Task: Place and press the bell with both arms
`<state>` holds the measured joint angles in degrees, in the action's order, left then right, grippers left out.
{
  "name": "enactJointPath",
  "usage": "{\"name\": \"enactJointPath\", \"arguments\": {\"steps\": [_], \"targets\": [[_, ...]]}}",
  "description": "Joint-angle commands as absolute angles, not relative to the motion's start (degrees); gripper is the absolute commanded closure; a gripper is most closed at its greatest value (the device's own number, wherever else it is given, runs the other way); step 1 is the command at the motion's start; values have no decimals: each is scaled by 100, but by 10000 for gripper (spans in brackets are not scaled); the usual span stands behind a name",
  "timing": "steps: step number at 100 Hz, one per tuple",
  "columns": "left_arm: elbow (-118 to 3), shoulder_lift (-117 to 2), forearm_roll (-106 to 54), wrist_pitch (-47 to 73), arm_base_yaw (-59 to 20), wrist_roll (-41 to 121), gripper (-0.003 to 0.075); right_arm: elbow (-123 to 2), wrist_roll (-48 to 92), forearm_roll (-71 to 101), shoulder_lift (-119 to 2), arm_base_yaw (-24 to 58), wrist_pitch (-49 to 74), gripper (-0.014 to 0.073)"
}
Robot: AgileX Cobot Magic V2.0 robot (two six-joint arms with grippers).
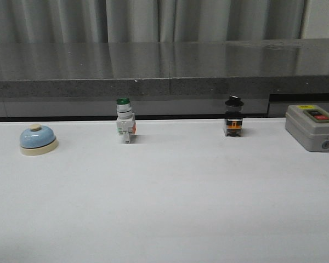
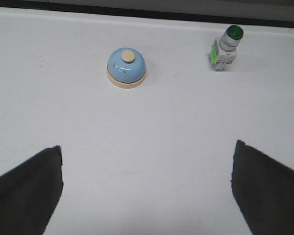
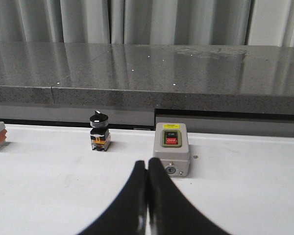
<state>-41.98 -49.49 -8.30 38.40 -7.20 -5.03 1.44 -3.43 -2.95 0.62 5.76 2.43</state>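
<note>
Worktop [image 1: 170,208] is white, w/ a dark grey ledge [image 1: 164,66] along the far edge and curtains behind. All items sit in a row near that far edge; the near and middle worktop is bare in front view. Bell [image 1: 38,139] stands upright at far left, well apart from the green-capped switch [image 1: 125,127]. Black-capped switch [image 1: 233,116] is further right, grey on/off box [image 1: 312,127] at the right edge.

Left tool [image 2: 147,191]: wide open, fingers [image 2: 24,191] spread far apart, holding nothing, above bare worktop w/ the bell [image 2: 126,68] ahead of it, not touching.

Right tool [image 3: 147,196]: fingers pressed together, nothing between them, pointing toward the on/off box [image 3: 171,154], black-capped switch [image 3: 99,131] off to one side.
</note>
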Motion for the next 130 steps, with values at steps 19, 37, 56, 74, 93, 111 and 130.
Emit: {"name": "enactJointPath", "arguments": {"steps": [19, 37, 56, 74, 93, 111, 130], "targets": [[-4934, -5514, -868, 3395, -709, -474, 62, 66, -312, -349, 165, 542, -243, 654], [-5688, -6583, -868, 3395, -709, -272, 62, 66, -312, -349, 165, 542, -243, 654], [-6518, -7944, -785, 3442, -709, -201, 62, 66, -312, -349, 165, 542, -243, 654], [-7225, -8979, -757, 3456, -709, -201, 63, 66, -312, -349, 165, 542, -243, 654], [-7812, -9830, -749, 3456, -709, -201, 63, 66, -312, -349, 165, 542, -243, 654], [-8128, -10432, -749, 3353, -709, -201, 63, 66, -312, -349, 165, 542, -243, 654], [-8288, -10876, -736, 3343, -743, -201, 63, 66, -312, -349, 165, 542, -243, 654]]}}
